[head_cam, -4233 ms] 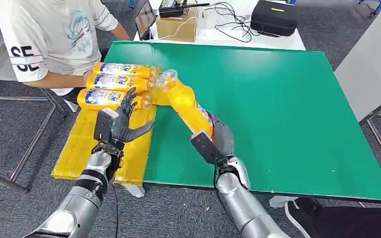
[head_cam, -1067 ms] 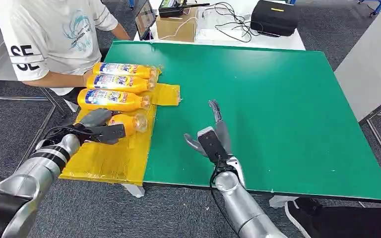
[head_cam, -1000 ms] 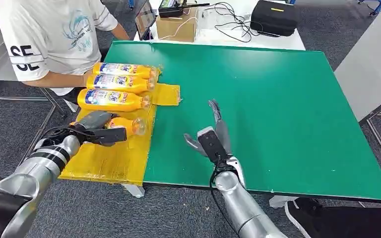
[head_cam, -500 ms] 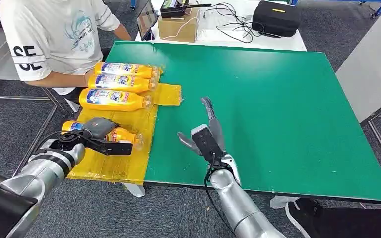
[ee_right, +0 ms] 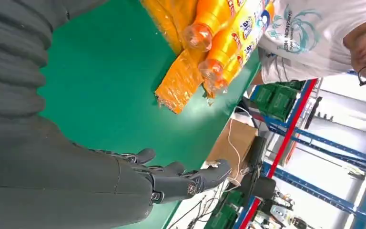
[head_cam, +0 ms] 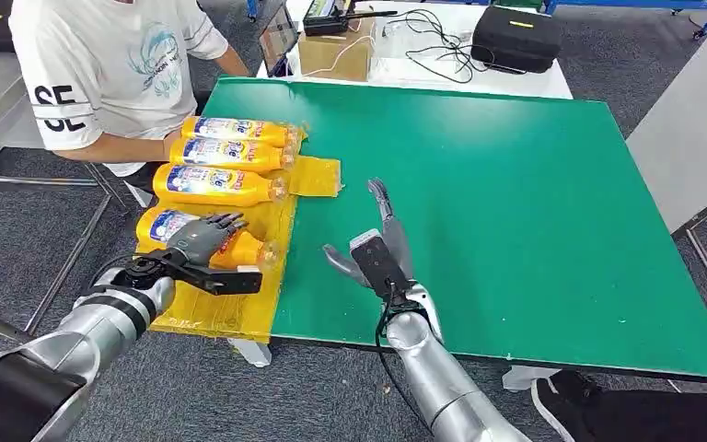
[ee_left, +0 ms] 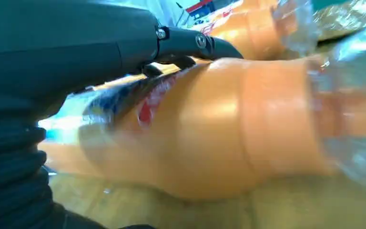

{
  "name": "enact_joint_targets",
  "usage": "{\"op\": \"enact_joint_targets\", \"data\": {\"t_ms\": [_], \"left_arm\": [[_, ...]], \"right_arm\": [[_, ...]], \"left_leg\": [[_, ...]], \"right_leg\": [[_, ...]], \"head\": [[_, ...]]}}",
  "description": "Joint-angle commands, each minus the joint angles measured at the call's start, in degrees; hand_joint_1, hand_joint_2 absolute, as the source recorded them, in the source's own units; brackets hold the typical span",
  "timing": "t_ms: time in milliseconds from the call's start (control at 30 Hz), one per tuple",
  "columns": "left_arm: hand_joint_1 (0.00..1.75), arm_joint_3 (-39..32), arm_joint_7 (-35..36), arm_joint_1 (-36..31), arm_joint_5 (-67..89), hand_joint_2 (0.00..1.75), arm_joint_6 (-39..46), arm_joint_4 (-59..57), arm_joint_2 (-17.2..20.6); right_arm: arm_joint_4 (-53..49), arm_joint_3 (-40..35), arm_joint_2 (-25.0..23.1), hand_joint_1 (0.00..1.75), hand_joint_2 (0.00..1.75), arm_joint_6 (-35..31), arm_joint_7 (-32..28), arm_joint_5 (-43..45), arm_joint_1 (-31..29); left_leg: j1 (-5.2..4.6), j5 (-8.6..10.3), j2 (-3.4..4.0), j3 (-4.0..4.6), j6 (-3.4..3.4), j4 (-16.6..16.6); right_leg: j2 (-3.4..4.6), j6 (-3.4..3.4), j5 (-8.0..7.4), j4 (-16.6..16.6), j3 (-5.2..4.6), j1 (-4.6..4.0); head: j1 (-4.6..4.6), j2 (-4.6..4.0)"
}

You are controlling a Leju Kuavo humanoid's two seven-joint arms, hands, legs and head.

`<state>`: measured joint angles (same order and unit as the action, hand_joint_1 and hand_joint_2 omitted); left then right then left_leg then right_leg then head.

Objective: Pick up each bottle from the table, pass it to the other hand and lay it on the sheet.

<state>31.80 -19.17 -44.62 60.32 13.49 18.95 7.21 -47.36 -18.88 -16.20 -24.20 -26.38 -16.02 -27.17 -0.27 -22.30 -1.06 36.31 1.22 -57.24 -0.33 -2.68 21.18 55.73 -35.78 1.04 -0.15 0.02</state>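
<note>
On the yellow sheet (head_cam: 204, 304), nearest the robot, lies an orange bottle (head_cam: 204, 241) with a blue-and-white label, its clear neck toward the green surface (head_cam: 515, 203). Left hand (head_cam: 199, 247) rests over it, fingers extended across its body. Right hand (head_cam: 379, 247) hovers above the green, fingers spread, holding nothing.

Orange bottles (head_cam: 204, 241), yellow sheet (head_cam: 221, 308), green table (head_cam: 515, 203)

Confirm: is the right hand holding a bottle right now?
No, the right hand hovers with fingers spread over the bare green table, holding nothing.
</note>
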Motion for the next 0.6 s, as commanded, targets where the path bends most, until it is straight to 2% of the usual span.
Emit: {"op": "enact_joint_targets", "data": {"t_ms": [33,300,500,567,600], "left_arm": [[0.00,-4.4,-0.9,2.9,-3.1,1.75,4.3,-3.0,-3.0],[0.00,-13.8,-8.8,5.3,-10.3,1.75,11.1,-0.2,-4.5],[0.00,-19.0,-14.6,7.1,-15.1,1.75,12.6,2.7,-5.8],[0.00,-22.8,-19.5,8.1,-19.7,1.75,11.9,4.9,-6.3],[0.00,-23.6,-20.3,8.3,-20.7,0.00,11.5,5.4,-6.4]], "right_arm": [[4.4,-1.0,0.7,0.00,1.75,-0.5,0.3,0.4,-2.8],[4.7,-0.7,0.9,0.00,1.75,-1.2,0.3,0.6,-2.9],[4.3,-0.5,1.1,0.00,1.75,-1.7,0.1,0.8,-2.4],[3.8,-0.3,1.1,0.00,1.75,-2.1,-0.3,1.0,-2.1],[3.6,-0.3,1.1,0.00,1.75,-2.2,-0.3,1.0,-2.1]], "left_leg": [[0.04,-0.14,0.21,-0.24,-0.08,0.0],[0.04,-0.10,0.16,-0.14,-0.06,0.0],[0.07,-0.13,0.16,0.02,-0.07,0.0],[0.08,-0.16,0.20,0.07,-0.08,0.0],[0.05,-0.11,0.19,0.16,-0.05,0.0]], "right_leg": [[0.15,0.10,0.07,0.0,0.20,-0.06],[0.11,0.07,0.05,0.0,0.11,-0.06],[0.02,0.08,0.10,0.0,-0.06,-0.09],[0.05,0.08,0.12,0.0,-0.11,-0.10],[0.05,0.05,0.08,0.0,-0.21,-0.07]], "head": [[0.00,0.00],[0.00,-0.02],[0.02,0.00],[0.02,-0.02],[0.00,-0.02]]}}
